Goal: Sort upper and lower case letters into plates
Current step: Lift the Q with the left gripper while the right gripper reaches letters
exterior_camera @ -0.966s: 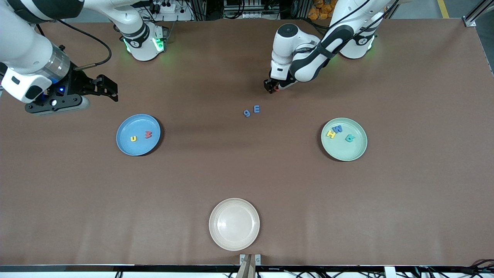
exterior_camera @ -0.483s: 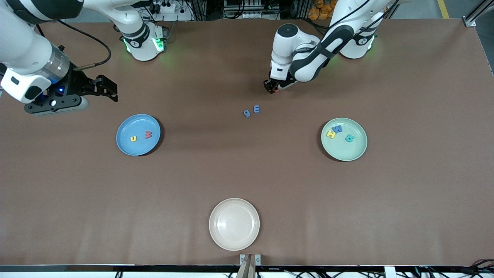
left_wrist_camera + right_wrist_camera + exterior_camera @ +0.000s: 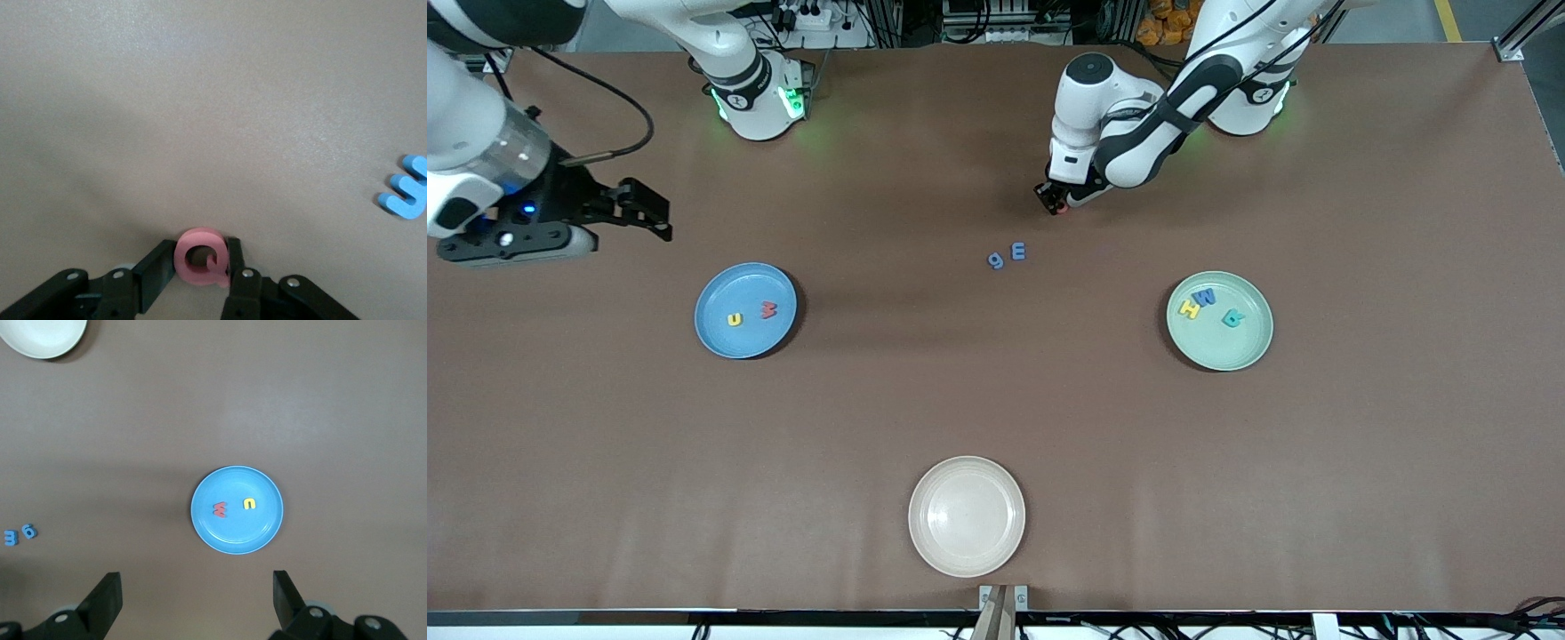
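Brown tabletop (image 3: 996, 400): matte brown cloth surface carrying three plates and loose letters.
Left gripper (image 3: 1055, 203): low at the table near mid-length, farther from the front camera than the two loose blue letters; black fingers (image 3: 155, 270) pinching a small pink-red foam letter Q (image 3: 202, 257).
Pink-red letter Q: upright between the jaws, close to the cloth in the left wrist view; contact with the table not discernible.
Right gripper (image 3: 640, 210): up in the air over bare table at the right arm's end, fingers (image 3: 100, 603) spread wide, holding nothing; arm moving.
Loose blue letters: small blue foam g (image 3: 996, 260) and blue foam E (image 3: 1018, 252) just beside each other on the cloth, between the two coloured plates.
Bright blue round plastic plate (image 3: 720, 342): toward the right arm's end; holds a yellow u (image 3: 735, 319) and a red m (image 3: 768, 309), side by side and apart.
Pale mint green round plastic plate (image 3: 1227, 351): toward the left arm's end; holds a yellow H (image 3: 1189, 308) touching a blue W (image 3: 1206, 298), plus a teal letter (image 3: 1232, 317) near them.
Cream-white round plate (image 3: 967, 516): nearest the front camera, mid-length of the table, nothing in it.
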Robot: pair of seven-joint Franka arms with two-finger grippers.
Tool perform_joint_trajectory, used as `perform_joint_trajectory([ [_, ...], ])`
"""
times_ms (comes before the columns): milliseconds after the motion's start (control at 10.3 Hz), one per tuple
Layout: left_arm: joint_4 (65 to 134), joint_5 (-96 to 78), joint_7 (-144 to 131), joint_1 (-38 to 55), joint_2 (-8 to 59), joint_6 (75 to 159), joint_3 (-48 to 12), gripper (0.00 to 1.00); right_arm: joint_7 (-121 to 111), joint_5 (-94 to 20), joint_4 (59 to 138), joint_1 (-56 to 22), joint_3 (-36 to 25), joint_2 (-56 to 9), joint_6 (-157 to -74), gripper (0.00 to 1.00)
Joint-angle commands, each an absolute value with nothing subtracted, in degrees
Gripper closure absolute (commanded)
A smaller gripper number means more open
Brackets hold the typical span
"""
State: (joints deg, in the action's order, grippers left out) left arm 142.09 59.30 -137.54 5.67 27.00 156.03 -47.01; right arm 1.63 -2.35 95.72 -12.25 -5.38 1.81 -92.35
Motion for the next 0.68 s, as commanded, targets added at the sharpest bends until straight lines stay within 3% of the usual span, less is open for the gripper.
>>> perform_joint_trajectory([
  [0, 141.6, 60.6, -137.1, 5.4, 28.5, 155.0, -46.1, 0.81, 1.5, -2.5, 95.7, -11.8, -5.7, 2.8, -92.0, 0.0],
  [580, 138.6, 52.8, -127.0, 5.4, 26.7, 153.5, -45.2, 0.87, 2.1, 2.8, 95.7, -12.0, -5.6, 3.1, -93.8, 0.0],
])
